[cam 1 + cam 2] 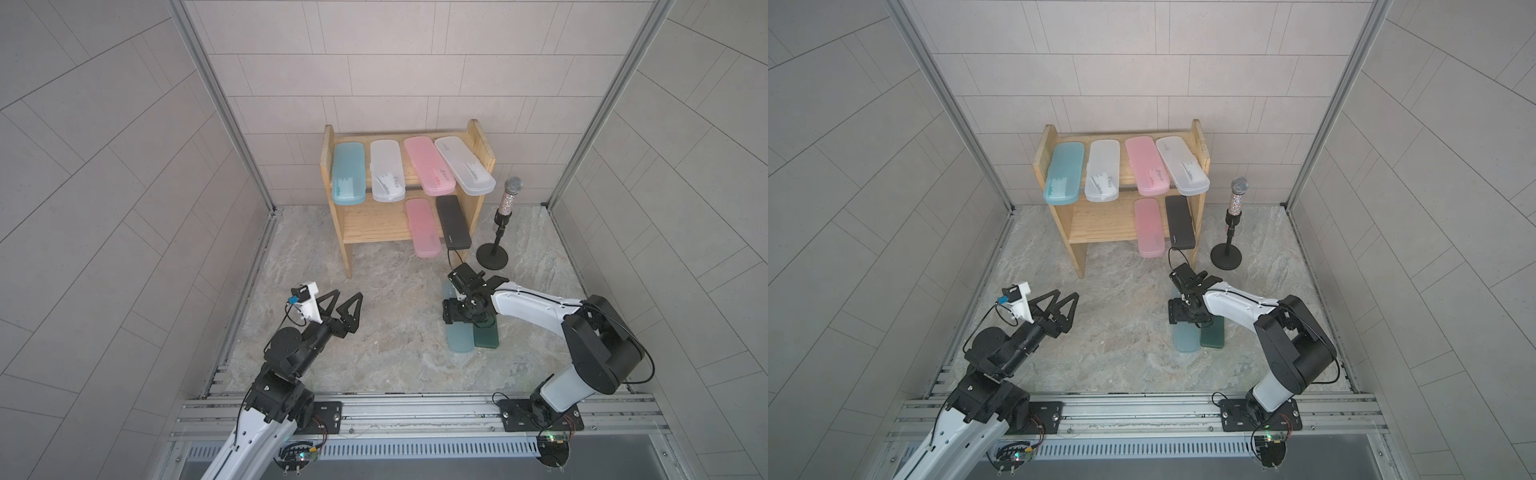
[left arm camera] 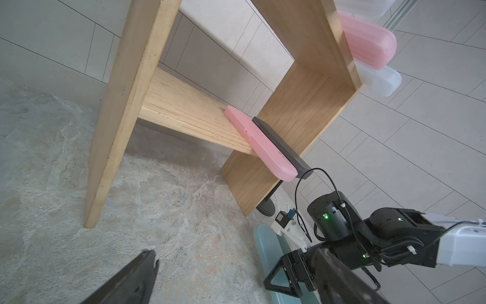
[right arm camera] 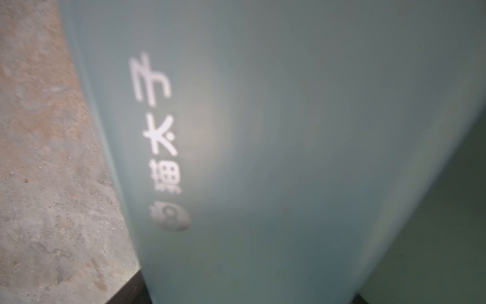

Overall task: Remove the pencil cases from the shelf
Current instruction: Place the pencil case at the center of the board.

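While my L fingers (image 2: 126,284) gape wide, empty, R fingers (image 3: 126,292) straddle lt-blue case (image 1: 459,340), gap unclear; marbled worktop (image 1: 395,332), grey-tiled walls (image 1: 83,208).

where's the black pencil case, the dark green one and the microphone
black pencil case (image 1: 454,222), in a top view, middle of its lid
dark green pencil case (image 1: 487,336), in a top view, its uncovered near end
microphone (image 1: 508,200), in a top view, its glittery handle
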